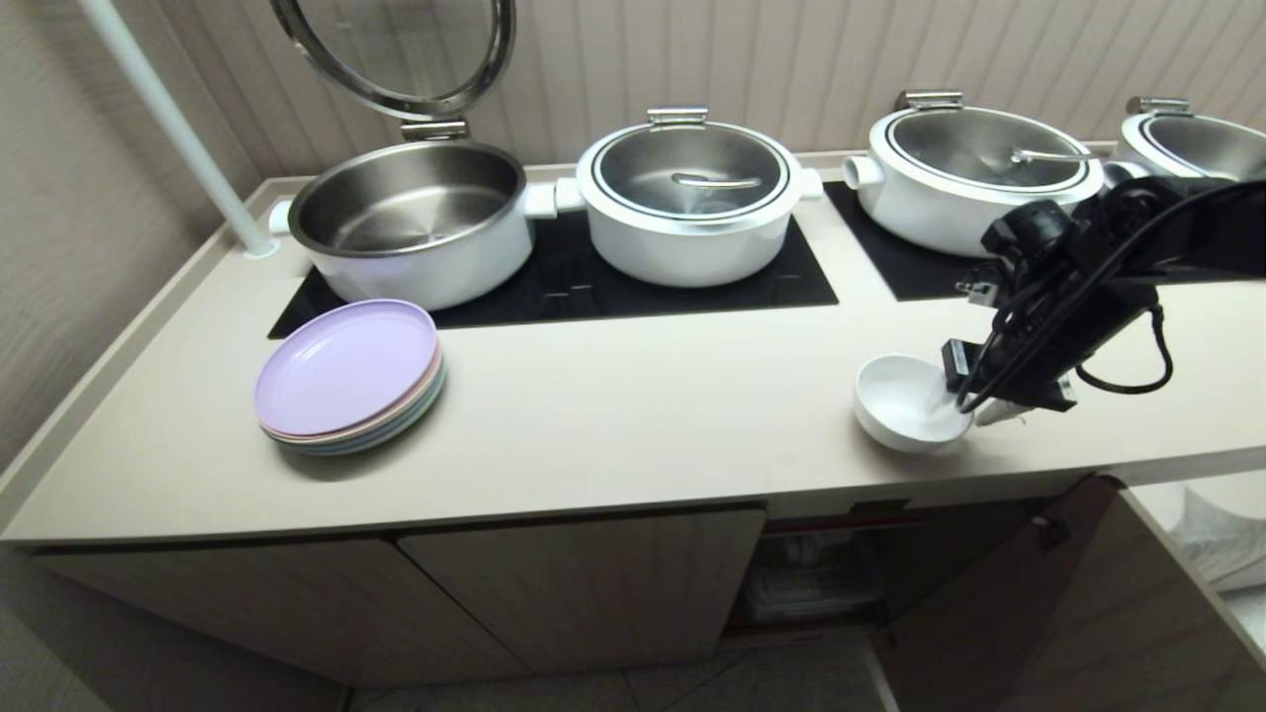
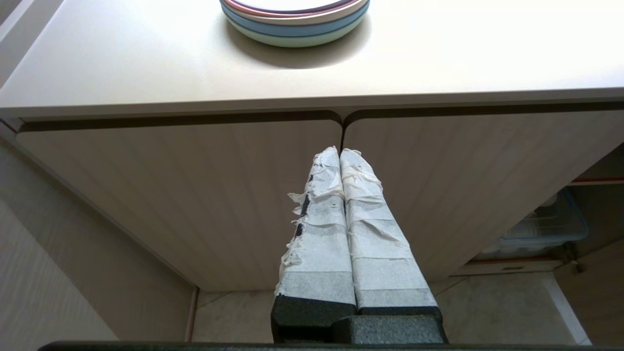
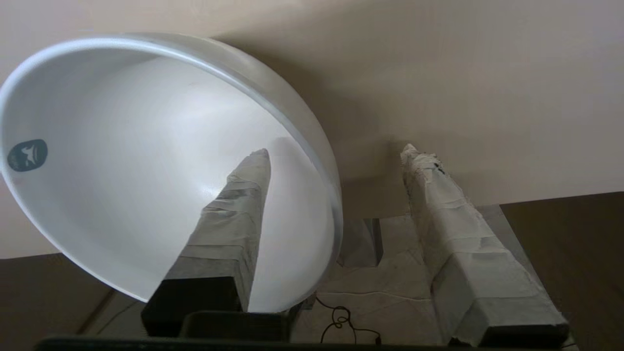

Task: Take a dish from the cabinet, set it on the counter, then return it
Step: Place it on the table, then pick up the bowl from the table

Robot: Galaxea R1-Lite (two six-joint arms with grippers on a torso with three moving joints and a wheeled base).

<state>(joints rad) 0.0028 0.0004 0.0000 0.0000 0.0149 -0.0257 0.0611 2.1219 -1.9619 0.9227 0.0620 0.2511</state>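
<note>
Right end effector [image 3: 336,153] stands with its taped fingers parted and nothing clamped: one finger [image 3: 234,214] sits inside the white bowl [image 1: 905,400], the other outside its wall, the rim between them. In the head view the bowl rests on the desk [image 1: 633,425] near the front edge, at about 9 o'clock from the end effector and touching or nearly touching it. Judged step: release after set-down. To perform it well, withdraw along the finger axis without dragging the rim, since the bowl lies close to the edge. For the return, regrip on the same wall. The cabinet [image 1: 821,574] stands open below, at 6 o'clock. Left end effector [image 2: 341,153] is closed, empty, parked before the cabinet doors.
</note>
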